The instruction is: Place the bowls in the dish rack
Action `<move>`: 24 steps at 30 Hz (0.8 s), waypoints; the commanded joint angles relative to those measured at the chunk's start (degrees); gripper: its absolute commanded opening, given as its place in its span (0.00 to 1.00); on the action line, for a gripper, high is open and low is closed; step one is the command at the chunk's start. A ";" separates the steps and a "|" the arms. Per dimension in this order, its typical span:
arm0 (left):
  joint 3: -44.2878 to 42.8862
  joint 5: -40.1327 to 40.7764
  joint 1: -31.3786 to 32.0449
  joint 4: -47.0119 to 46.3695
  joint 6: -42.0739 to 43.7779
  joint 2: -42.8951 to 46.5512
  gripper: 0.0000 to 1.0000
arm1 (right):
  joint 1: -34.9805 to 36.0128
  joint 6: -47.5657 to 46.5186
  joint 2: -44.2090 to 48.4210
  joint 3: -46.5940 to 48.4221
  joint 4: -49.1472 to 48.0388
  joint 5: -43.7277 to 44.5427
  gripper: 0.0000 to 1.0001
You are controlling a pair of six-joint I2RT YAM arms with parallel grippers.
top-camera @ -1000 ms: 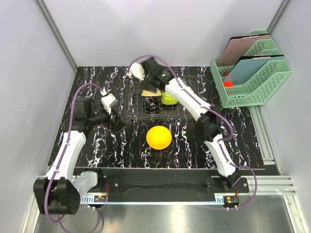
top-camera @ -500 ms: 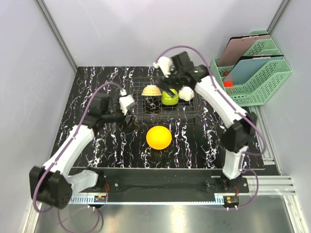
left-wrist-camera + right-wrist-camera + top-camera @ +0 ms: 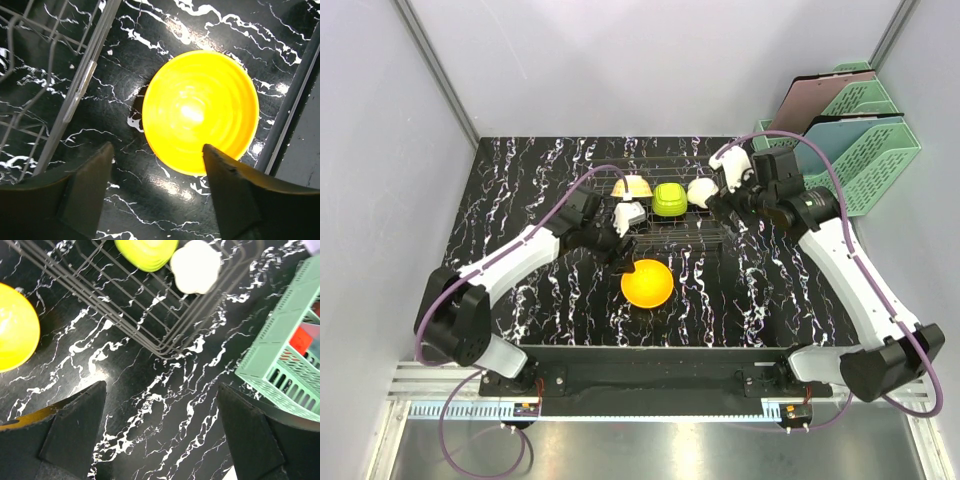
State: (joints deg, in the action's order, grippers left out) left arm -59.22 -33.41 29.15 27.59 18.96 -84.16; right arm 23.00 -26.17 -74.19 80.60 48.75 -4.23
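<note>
An orange bowl (image 3: 647, 283) sits open side up on the black marble table in front of the wire dish rack (image 3: 705, 232). In the rack stand a cream bowl with an orange rim (image 3: 633, 186), a lime green bowl (image 3: 668, 199) and a white bowl (image 3: 701, 192). My left gripper (image 3: 619, 251) is open and empty, just left of the orange bowl (image 3: 200, 112), with the rack's edge (image 3: 80, 85) beside it. My right gripper (image 3: 723, 203) is open and empty over the table right of the rack; its view shows the white bowl (image 3: 195, 265) and the lime bowl (image 3: 146, 250).
Green mesh file trays (image 3: 845, 160) stand at the back right, close to the right arm; one also shows in the right wrist view (image 3: 285, 350). A grey wall closes in the back and both sides. The table's front rail (image 3: 290, 105) runs past the orange bowl.
The right arm swung from the rack's left end to its right, left the cream bowl in the rack and drew back. The left arm reached right, up to the orange bowl.
</note>
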 commanded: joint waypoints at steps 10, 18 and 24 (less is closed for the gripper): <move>-4.76 2.12 3.02 0.88 -1.12 -8.65 0.55 | -1.56 3.15 1.33 0.79 -2.52 -6.40 0.99; -4.85 3.26 4.34 1.41 -0.85 -11.37 0.37 | -1.65 3.67 1.24 0.09 -2.87 -7.99 0.98; -5.20 3.52 4.87 1.76 -0.68 -11.90 0.05 | -1.65 3.67 1.42 -0.62 -3.14 -8.08 0.98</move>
State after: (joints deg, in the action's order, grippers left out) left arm -62.28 -30.68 33.41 28.99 17.63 -95.88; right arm 21.69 -23.22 -73.14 80.47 47.81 -11.00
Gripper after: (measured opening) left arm 0.106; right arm 0.983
